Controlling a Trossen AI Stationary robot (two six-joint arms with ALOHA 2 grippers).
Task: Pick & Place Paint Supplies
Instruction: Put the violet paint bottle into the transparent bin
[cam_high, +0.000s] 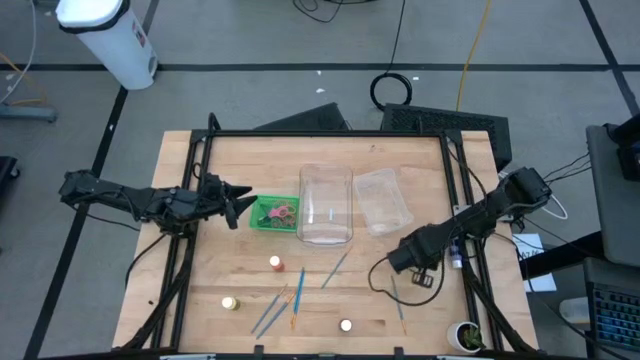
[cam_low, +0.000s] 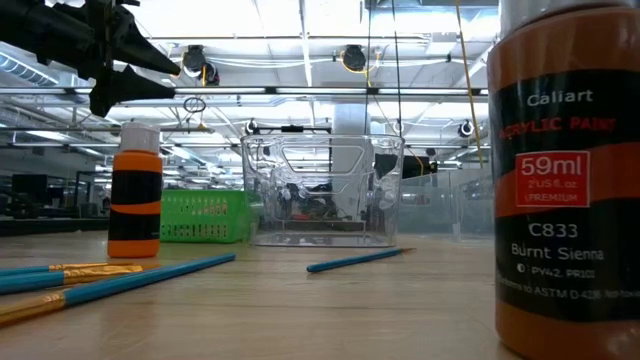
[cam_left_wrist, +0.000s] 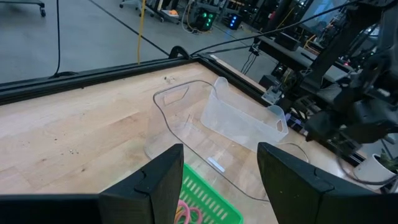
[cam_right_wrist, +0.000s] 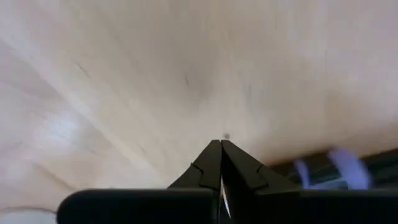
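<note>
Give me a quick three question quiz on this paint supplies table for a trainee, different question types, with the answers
1. True or false: the left gripper is open above the green basket.
2. Which container holds scissors? A) green basket B) clear bin C) clear lid
3. Fill in: the right gripper is ____ and holds nothing.

Key: 1 true; 2 A; 3 shut

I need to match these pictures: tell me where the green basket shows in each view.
High view: green basket left of centre, against the clear bin.
Low view: left of the bin.
Left wrist view: bottom, between the fingers.
Right wrist view: absent.
Shared landmark: the clear bin.
</note>
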